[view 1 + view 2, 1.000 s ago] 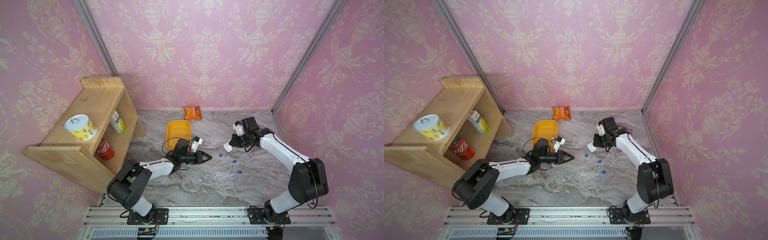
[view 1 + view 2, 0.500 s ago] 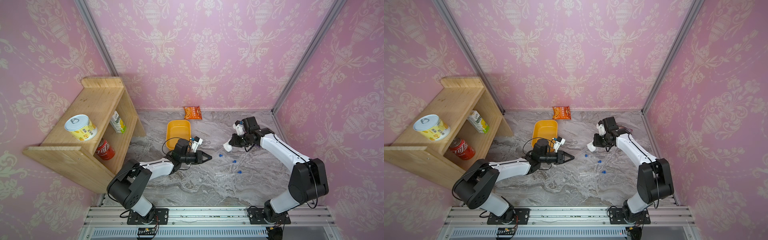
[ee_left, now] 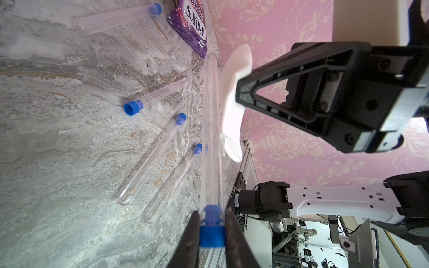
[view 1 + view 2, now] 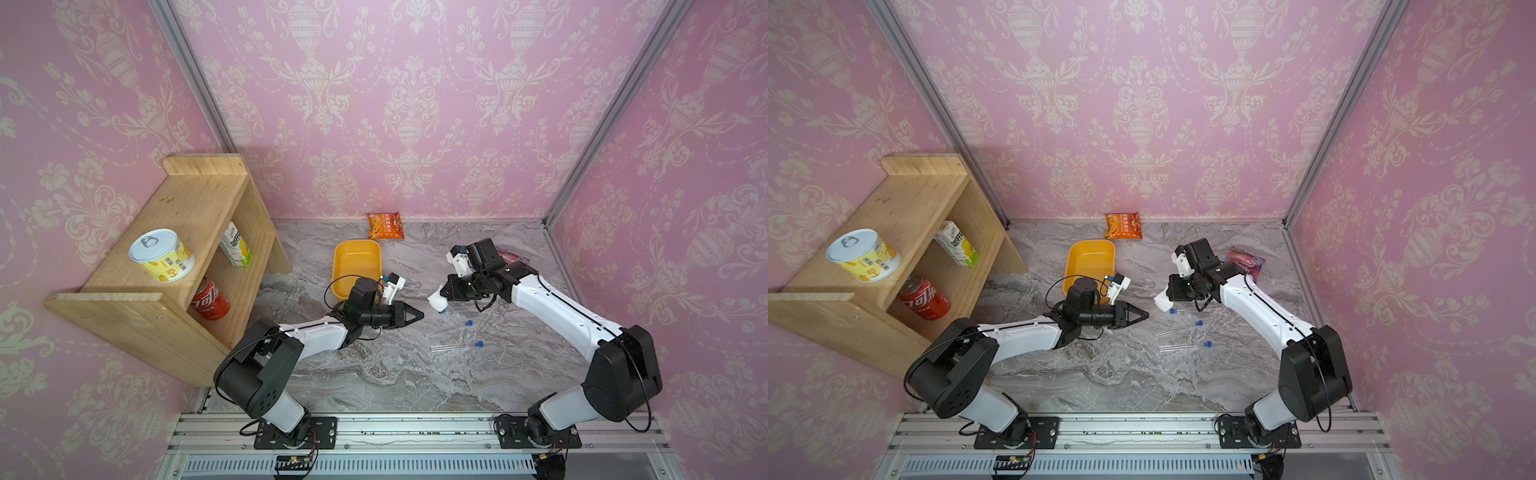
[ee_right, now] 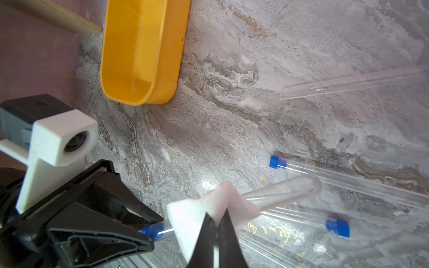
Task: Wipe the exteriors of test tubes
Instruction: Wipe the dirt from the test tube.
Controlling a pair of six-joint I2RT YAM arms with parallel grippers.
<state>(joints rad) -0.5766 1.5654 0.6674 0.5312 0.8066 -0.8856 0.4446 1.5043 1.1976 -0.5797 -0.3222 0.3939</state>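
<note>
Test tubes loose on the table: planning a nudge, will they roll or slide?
Probably roll: the test tubes are smooth cylinders flat on the table. May veer, since each blue cap looks wider than its body. Clear walls suggest light, perhaps fragile.

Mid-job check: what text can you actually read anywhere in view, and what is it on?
"FOX'S": purple sweet packet.
"可口可": red can, rest out of sight.
Orange snack packet, yellow tin, carton: print too small to read.
Yellow scribble: illegible.
</note>
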